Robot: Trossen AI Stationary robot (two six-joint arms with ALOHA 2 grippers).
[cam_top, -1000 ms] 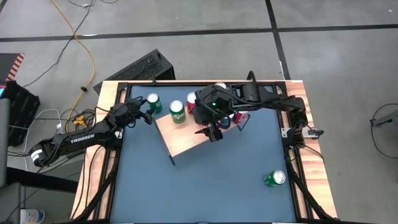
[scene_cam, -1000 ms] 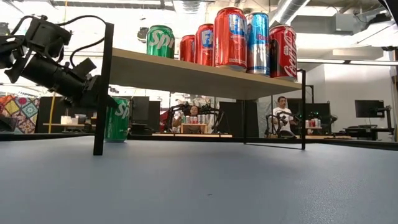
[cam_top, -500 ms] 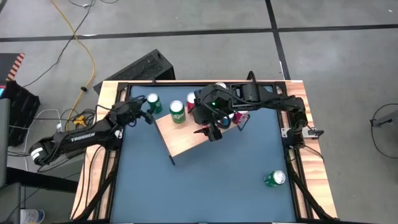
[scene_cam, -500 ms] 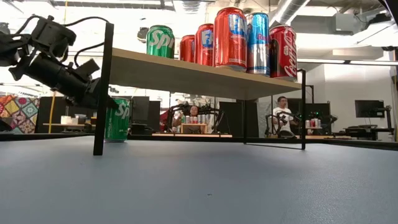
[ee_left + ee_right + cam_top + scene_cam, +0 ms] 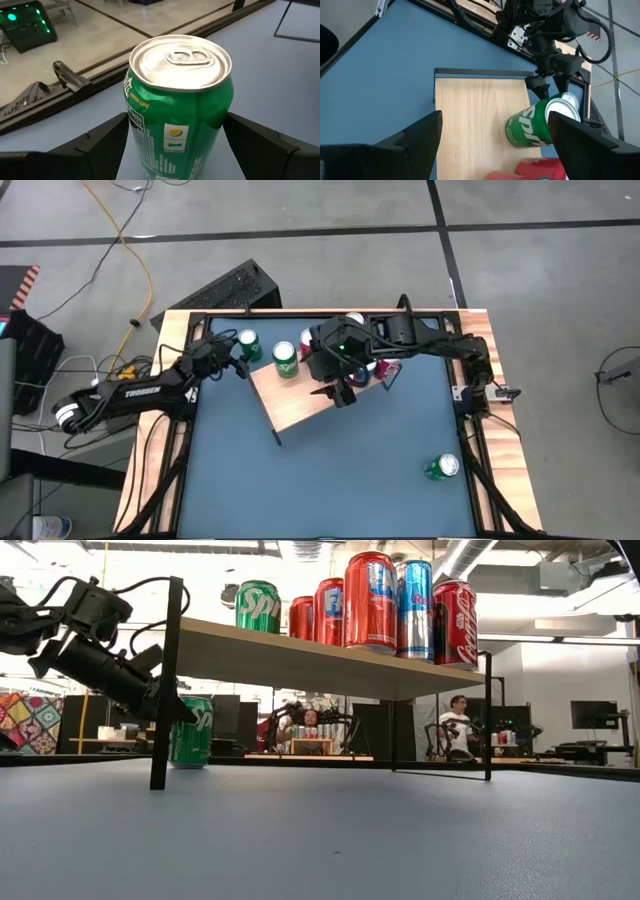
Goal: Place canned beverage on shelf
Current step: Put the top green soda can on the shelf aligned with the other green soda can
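A green can (image 5: 177,100) stands upright on the blue tabletop at the far left (image 5: 247,345), just behind the shelf (image 5: 300,402). The shelf is a light wood board on thin black legs (image 5: 165,680). My left gripper (image 5: 236,360) is open, level with the can, one finger on each side of it (image 5: 102,145). Whether the fingers touch the can I cannot tell. The low view shows the can (image 5: 192,732) partly behind the gripper and a shelf leg. My right gripper (image 5: 340,392) hangs open above the shelf board (image 5: 480,115), holding nothing.
Several cans stand on the shelf: a green one (image 5: 286,360) and red and blue ones (image 5: 400,610) along its far side. Another green can (image 5: 441,468) stands near the table's right near corner. People sit in the room behind (image 5: 455,725).
My left gripper has moved a little toward the green can on the table and now has it between its open fingers. The can has stayed where it was.
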